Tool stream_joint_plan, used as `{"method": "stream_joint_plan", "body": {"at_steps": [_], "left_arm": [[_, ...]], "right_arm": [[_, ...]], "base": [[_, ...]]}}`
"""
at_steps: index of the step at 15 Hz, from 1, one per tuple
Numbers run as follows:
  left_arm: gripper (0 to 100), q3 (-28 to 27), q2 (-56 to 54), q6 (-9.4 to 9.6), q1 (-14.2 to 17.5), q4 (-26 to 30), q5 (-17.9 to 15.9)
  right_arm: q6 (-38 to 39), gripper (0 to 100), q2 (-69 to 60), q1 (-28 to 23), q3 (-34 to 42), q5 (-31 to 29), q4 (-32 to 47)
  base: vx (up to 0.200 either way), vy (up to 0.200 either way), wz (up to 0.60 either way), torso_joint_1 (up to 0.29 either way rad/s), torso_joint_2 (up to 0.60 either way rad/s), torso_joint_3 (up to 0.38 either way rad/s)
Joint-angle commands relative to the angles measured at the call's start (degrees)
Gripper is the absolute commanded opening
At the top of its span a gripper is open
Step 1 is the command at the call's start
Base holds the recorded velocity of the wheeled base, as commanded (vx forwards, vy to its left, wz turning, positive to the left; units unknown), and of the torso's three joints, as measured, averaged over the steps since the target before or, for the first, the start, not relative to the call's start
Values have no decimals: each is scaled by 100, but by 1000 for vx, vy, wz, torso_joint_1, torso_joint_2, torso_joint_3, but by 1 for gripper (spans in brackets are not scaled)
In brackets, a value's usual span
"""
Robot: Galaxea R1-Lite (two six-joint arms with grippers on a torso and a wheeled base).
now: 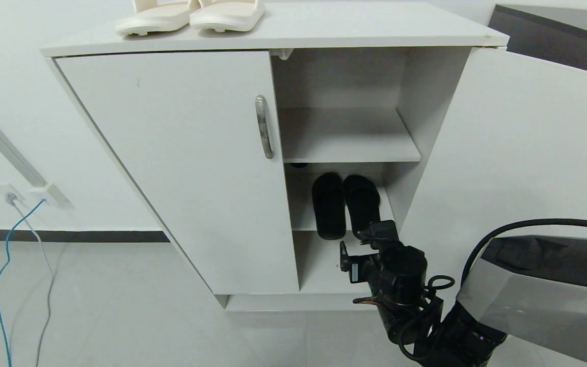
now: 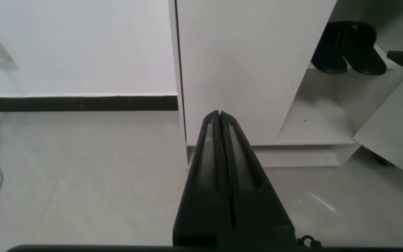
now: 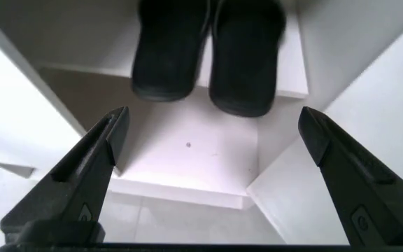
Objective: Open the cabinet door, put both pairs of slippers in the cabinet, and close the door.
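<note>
**Cabinet stage, first pair stowed.** The white cabinet (image 1: 324, 35) stands with its right door (image 1: 517, 142) swung wide and its left door (image 1: 181, 163) closed. Inside, the upper shelf (image 1: 347, 137) is bare. The middle shelf (image 1: 301, 209) carries the black slippers (image 1: 329, 204), and the bottom board (image 1: 324, 265) lies below.

The cream slippers (image 1: 222, 18) lie side by side on the cabinet's top, toward its left end. They are thick-soled, pale and smooth. The black pair is matte, with broad straps. The two lie parallel, toes inward, with the heels at or slightly over the shelf's front edge.

The right gripper (image 3: 214, 119) hangs just in front of and below those heels, its jaws spread wide and empty. The left gripper (image 2: 219, 115) points level ahead before the closed door, its jaws pressed together on nothing.

Judged step: release is complete and the arm must clear the opening. It should back straight out, keeping low enough not to catch the overhanging heels and inside the line of the open door. After that it can rise toward the cream pair, which is best taken together across both slippers. The bare upper shelf looks the easier destination.
</note>
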Motion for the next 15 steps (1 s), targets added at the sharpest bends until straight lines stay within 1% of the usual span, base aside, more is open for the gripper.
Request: {"method": "stream_joint_plan", "body": {"at_steps": [1, 15], "left_arm": [[0, 0, 7, -1, -1, 0, 1], [0, -9, 7, -1, -1, 9, -69]], "right_arm": [[-8, 100, 22, 50, 13, -5, -4], [-8, 100, 92, 67, 66, 3, 5]], "base": [[0, 0, 0, 0, 0, 0], [0, 0, 0, 0, 0, 7]]}}
